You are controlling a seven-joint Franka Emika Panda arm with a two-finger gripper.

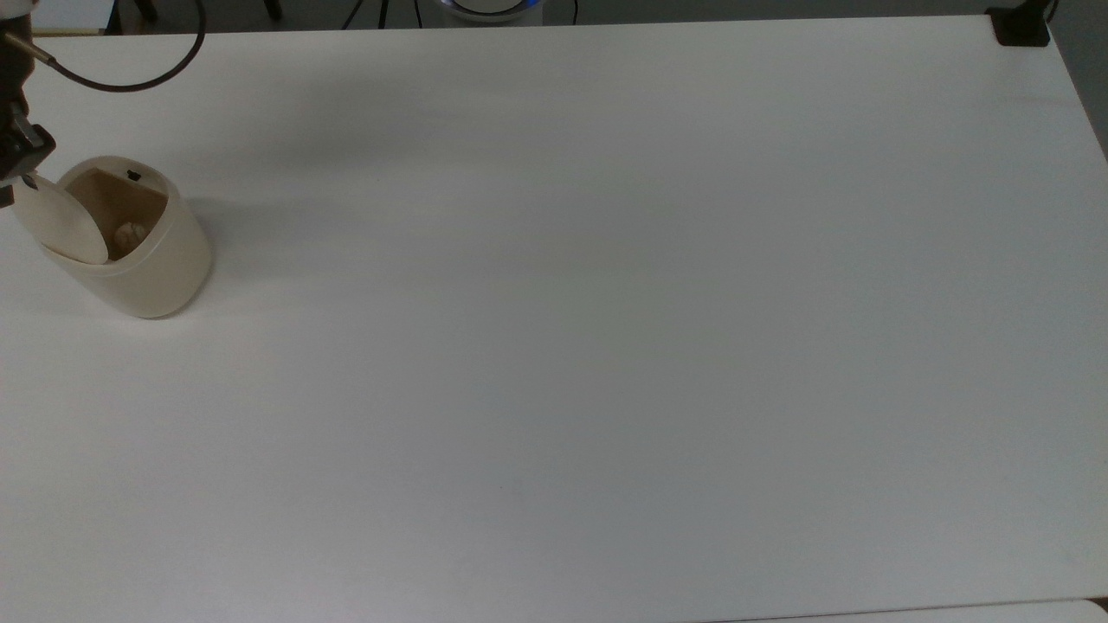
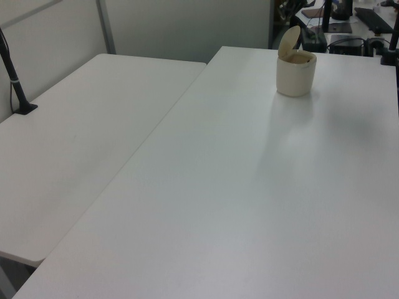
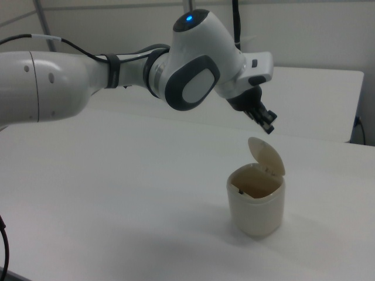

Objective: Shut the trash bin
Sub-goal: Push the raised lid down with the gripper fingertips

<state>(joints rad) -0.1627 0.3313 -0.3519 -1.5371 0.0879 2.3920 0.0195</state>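
Observation:
The cream-beige trash bin [image 1: 160,260] stands upright near the top view's left edge, its hinged lid [image 1: 61,225] raised and its mouth uncovered. A crumpled pale scrap [image 1: 130,232] lies inside. My gripper [image 1: 16,177] is at the lid's outer top edge, fingers shut with nothing held. In the right view the gripper [image 3: 268,122] hangs just above the standing lid [image 3: 267,155] of the bin [image 3: 256,205]. The left view shows the bin [image 2: 296,75] far back on the table with the lid [image 2: 288,42] up.
The white table [image 1: 606,346] stretches wide to the top view's right of the bin. A black clamp [image 1: 1021,26] sits at the far right corner. A second white table [image 2: 81,137] adjoins in the left view, with a black post [image 2: 15,81] on it.

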